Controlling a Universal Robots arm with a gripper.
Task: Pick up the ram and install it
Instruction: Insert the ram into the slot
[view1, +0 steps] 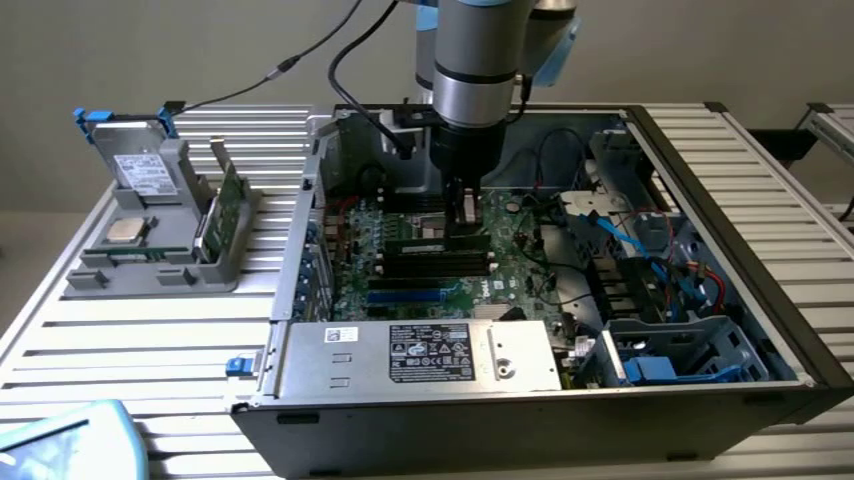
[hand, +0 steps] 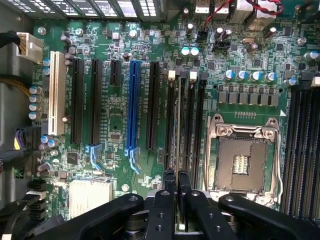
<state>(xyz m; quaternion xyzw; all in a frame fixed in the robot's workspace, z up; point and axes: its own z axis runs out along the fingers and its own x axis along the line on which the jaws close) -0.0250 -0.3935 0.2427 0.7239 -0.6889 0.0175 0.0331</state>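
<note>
Two views, entered in order.

Exterior view.
- Item: gripper (view1: 466, 225), lowered inside the open computer case (view1: 467, 440). It stands over the black memory slots (view1: 430, 262) in the middle of the motherboard (view1: 521, 270).
- Item: gray tray (view1: 147, 270) on the slatted table (view1: 160, 340), outside the case toward the exterior view's left and well apart from the gripper. A green board (view1: 218, 210) stands upright in it.

Wrist view.
- Item: gripper, with its fingers (hand: 169, 187) drawn nearly together and, by my reading, clamped on the ram (hand: 179, 125).
- Item: the ram, seen edge-on as a thin pale line running out from between the fingertips. It runs parallel to the memory slots and lies between two of them, beside the empty processor socket (hand: 243, 160). Whether its lower edge has entered a slot I cannot tell.

Handling note, offered as a judgement. You do this step well by:
- holding the stick parallel to its slot and square over it;
- seeing that the white end latches (hand: 192, 75) stand open;
- pressing straight down with even force at both ends.

A tilt would likely jam one corner.
</note>
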